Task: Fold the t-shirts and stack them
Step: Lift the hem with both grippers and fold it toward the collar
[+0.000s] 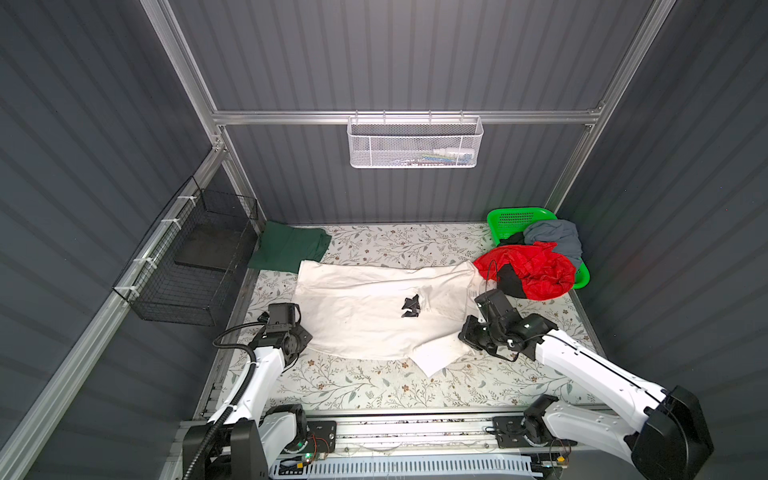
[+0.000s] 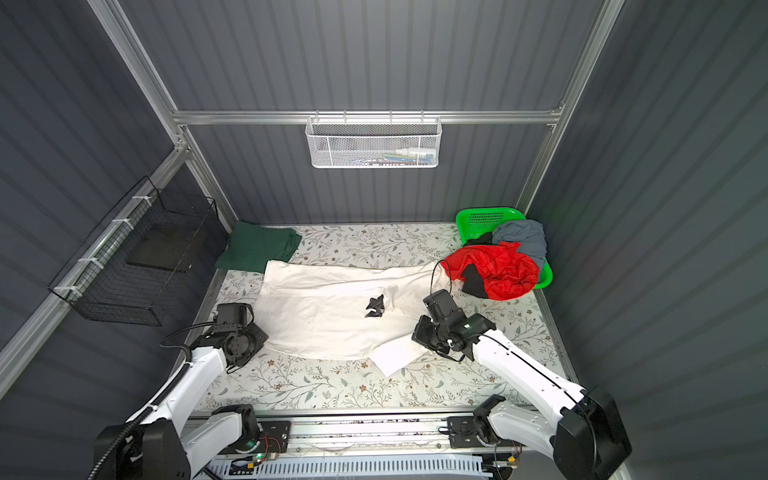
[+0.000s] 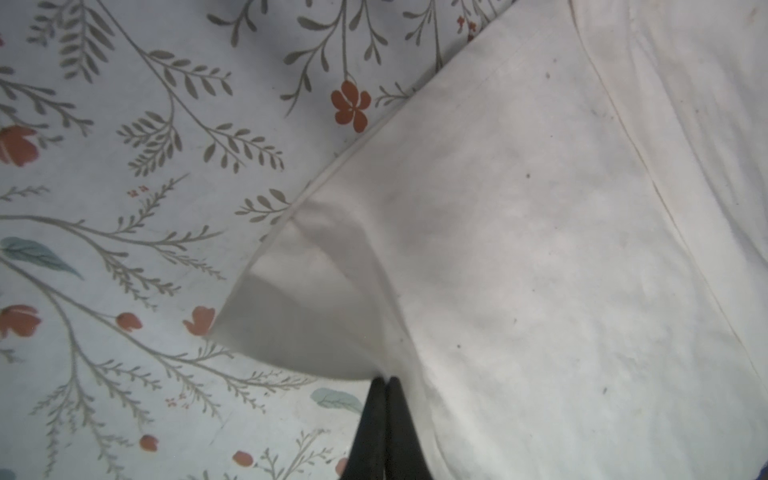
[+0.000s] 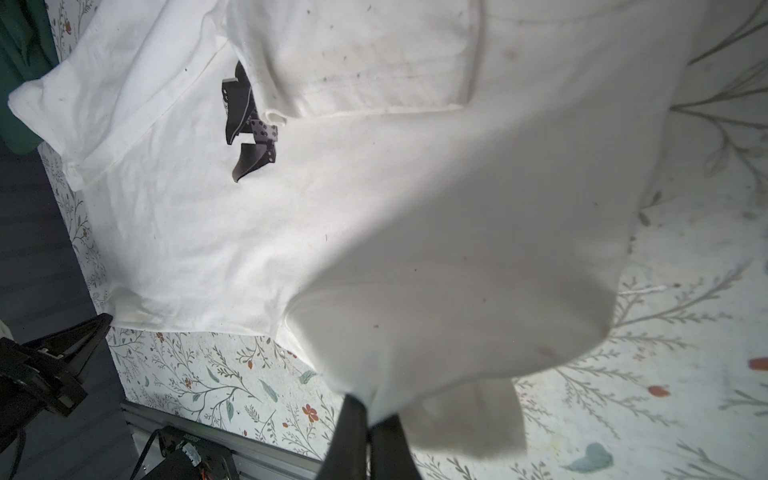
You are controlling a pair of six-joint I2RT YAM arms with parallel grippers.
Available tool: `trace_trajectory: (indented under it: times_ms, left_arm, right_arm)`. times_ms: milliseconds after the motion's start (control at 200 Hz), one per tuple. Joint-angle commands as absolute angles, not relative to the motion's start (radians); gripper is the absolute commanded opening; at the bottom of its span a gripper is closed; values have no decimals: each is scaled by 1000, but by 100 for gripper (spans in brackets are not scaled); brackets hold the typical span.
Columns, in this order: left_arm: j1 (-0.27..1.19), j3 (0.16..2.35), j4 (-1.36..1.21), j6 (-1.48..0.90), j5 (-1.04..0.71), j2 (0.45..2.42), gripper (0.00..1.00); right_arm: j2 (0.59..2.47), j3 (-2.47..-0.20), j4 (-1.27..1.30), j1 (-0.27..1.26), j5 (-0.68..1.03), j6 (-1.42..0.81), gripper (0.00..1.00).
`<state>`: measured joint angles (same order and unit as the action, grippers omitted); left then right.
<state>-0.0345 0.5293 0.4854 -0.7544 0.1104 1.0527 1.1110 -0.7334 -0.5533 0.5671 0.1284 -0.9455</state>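
A large off-white t-shirt (image 1: 357,316) (image 2: 320,311) lies spread across the middle of the floral table, with a small black shape (image 1: 410,307) on it. My left gripper (image 3: 384,380) (image 1: 305,336) is shut on the shirt's near left hem corner, which is raised slightly. My right gripper (image 4: 370,411) (image 1: 463,334) is shut on the shirt's right side, and cloth (image 4: 457,291) drapes from its jaws. A folded dark green t-shirt (image 1: 289,247) lies at the back left. Red (image 1: 536,270), grey-blue (image 1: 557,237) and black (image 1: 509,282) t-shirts are heaped at the back right.
The bright green basket (image 1: 515,216) holds the heap in the back right corner. A black wire basket (image 1: 195,257) hangs on the left wall and a white mesh basket (image 1: 415,143) on the back rail. Floral tablecloth (image 1: 374,386) shows along the front.
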Motion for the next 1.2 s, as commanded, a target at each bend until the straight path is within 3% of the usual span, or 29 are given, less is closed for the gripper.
trace_trajectory:
  times_ms: [0,655,1196]
  left_arm:
    - [-39,566,474,-732,89,1073,0]
    - [-38,657,340,-715,86,1225,0]
    - [-38,810,238,-723,76,1454,0]
  right_arm:
    - [1145,-776,-557,563,98,-945,0]
    - [1275,-932,-533,484,80,-900,0]
    - [1428,-1070,-551,388,169,-841,0]
